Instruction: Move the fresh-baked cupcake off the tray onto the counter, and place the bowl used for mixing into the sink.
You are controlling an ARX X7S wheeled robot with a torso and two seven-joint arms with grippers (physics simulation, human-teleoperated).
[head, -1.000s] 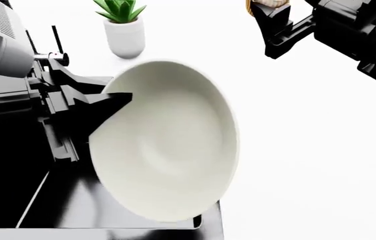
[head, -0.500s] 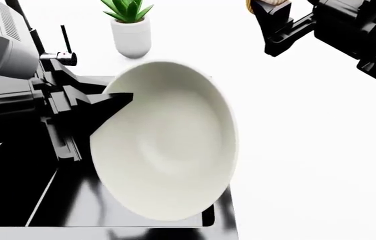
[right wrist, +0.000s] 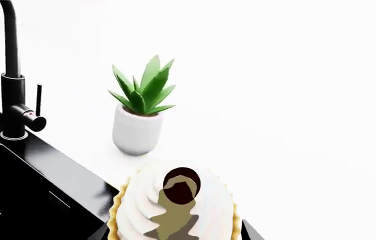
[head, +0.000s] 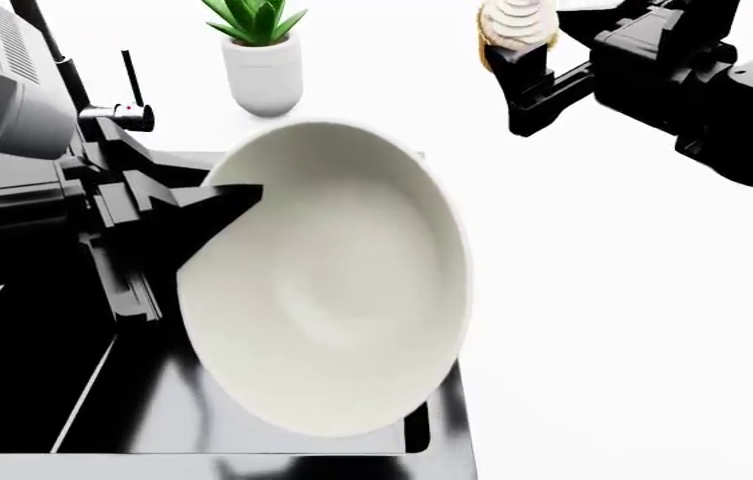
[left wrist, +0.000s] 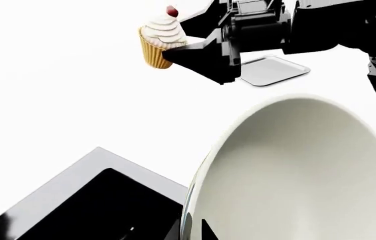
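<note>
left gripper (head: 223,205) clamps tilted big off-white bowl (head: 329,285) above black sink (head: 136,420); next: lower, release. right gripper (head: 516,60) carries frosted cherry cupcake (left wrist: 161,42) off silver tray (left wrist: 271,70); next: set on white counter (head: 616,300).

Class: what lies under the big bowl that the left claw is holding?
Beneath the tilted bowl is the black sink, its near rim showing. How much of the basin floor it covers, and whether anything sits there, is hidden by the bowl.

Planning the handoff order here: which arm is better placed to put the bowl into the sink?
Left. The left gripper already holds the bowl tilted over the sink; the right gripper holds the cupcake.
</note>
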